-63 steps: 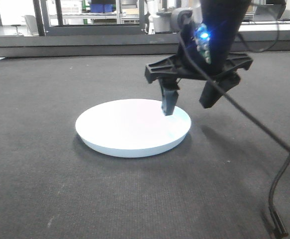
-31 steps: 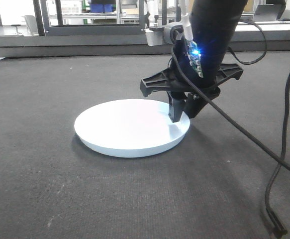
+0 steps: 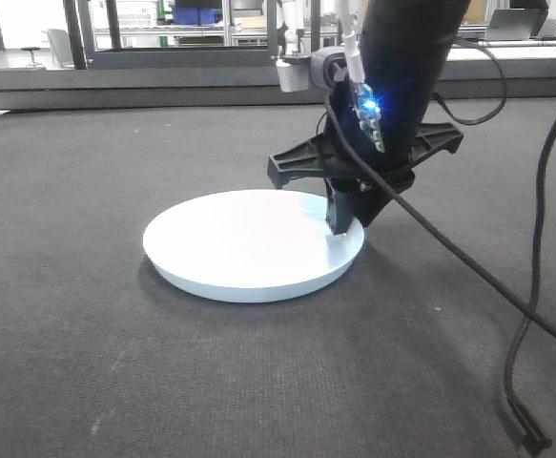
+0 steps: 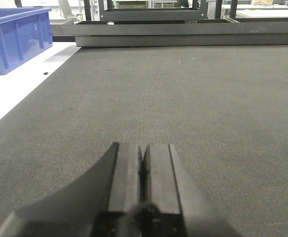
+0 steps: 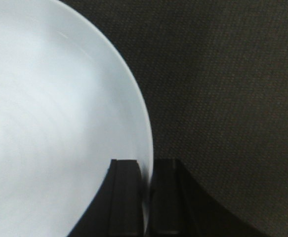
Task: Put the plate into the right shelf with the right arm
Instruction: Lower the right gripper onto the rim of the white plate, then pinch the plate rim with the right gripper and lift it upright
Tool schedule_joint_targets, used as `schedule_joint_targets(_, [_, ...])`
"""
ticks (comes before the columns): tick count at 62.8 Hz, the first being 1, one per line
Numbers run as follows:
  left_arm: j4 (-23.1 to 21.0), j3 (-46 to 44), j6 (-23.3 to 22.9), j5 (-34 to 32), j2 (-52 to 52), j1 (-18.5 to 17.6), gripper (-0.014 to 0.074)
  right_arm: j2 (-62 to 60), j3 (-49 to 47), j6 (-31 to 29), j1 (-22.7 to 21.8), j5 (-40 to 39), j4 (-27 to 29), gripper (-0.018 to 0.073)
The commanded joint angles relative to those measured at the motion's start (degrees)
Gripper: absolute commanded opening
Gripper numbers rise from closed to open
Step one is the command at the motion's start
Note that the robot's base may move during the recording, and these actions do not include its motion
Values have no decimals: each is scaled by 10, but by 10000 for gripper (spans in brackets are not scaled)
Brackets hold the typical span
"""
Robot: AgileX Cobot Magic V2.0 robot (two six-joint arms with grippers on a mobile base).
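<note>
**Right gripper pinched on the plate's rim, plate flat on the mat**

The right gripper (image 3: 347, 218) points down at the right edge of the plain white round shallow plate (image 3: 249, 243), with its jaws drawn narrow onto the rim. In the right wrist view, the gripper (image 5: 147, 197) has one black finger (image 5: 126, 197) over the white inside of the plate (image 5: 50, 123). The other finger is outside, over the mat, and the rim runs into the slim gap between the two. On the black wrist housing just above the fingers, a small blue light (image 3: 364, 98) glows. A black cable (image 3: 535, 248) hangs from the arm and trails down to the surface on the right of the front view.

The plate rests level on the dark grey woven mat (image 3: 87, 334), and a thin shadow shows under its low upturned rim. Its surface is smooth and unmarked, and nothing lies on it.

The left gripper (image 4: 144, 168) shows only in its own wrist view. It sits low over the same mat (image 4: 208, 98), its two flat black fingers pressed together with nothing between them. To its far left, a large blue plastic bin (image 4: 15, 42) stands on a white surface beside the mat's edge. A dark metal rail (image 4: 183, 37) runs along the mat's far side.
</note>
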Motion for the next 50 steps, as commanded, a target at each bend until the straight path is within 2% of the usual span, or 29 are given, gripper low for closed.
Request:
schedule_joint_targets(1, [-2,5,-1,-47,-7,1,-47,-52,-12,-8,-1,9,-32,55])
schedule_joint_targets(19, [-2,5,-1,-47,-7,1,-47,-172,43,-8,-21,-20,-51,55])
schedule_joint_targets(39, [-2,5,-1,-47,-7,1,-47,-366,203,-8,-101,-69,-69,55])
schedule_joint_targets(50, [-2,5,-1,-47,-7,1,-47,-485,278,-8,-107,-96,-87,55])
